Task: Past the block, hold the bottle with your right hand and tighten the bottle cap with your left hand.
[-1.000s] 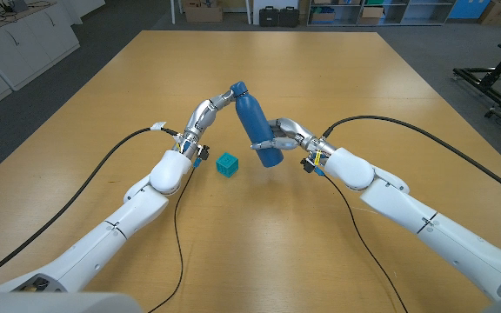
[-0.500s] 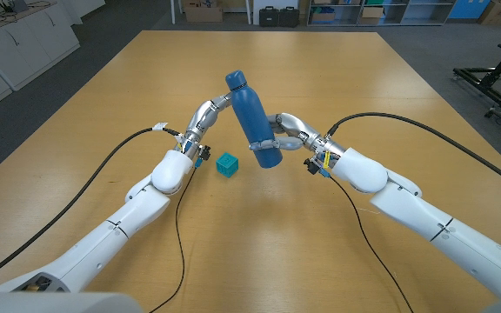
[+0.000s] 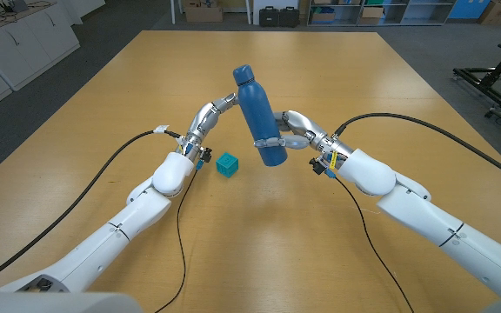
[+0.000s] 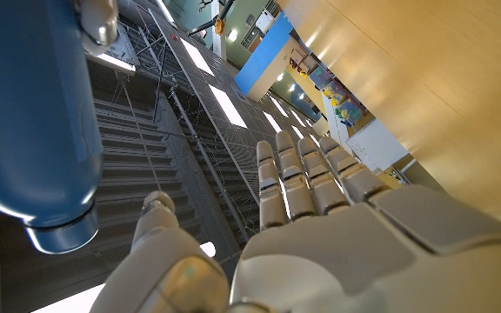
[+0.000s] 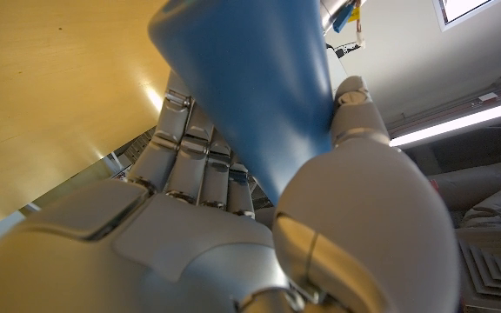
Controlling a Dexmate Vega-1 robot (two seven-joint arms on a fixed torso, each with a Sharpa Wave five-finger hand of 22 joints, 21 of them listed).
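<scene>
1. The blue bottle (image 3: 258,117) is lifted off the tabletop (image 3: 259,252), past the teal block (image 3: 226,164), more upright than a second ago.
2. Its cap (image 3: 243,73), earlier touching the left hand's fingers, now stands clear above them; tightening looks finished or interrupted.
3. The right hand (image 3: 290,130) grasps the bottle's lower body.
4. The left hand (image 3: 216,110) is released, fingers straight, just beside the bottle's shoulder, holding nothing.
</scene>
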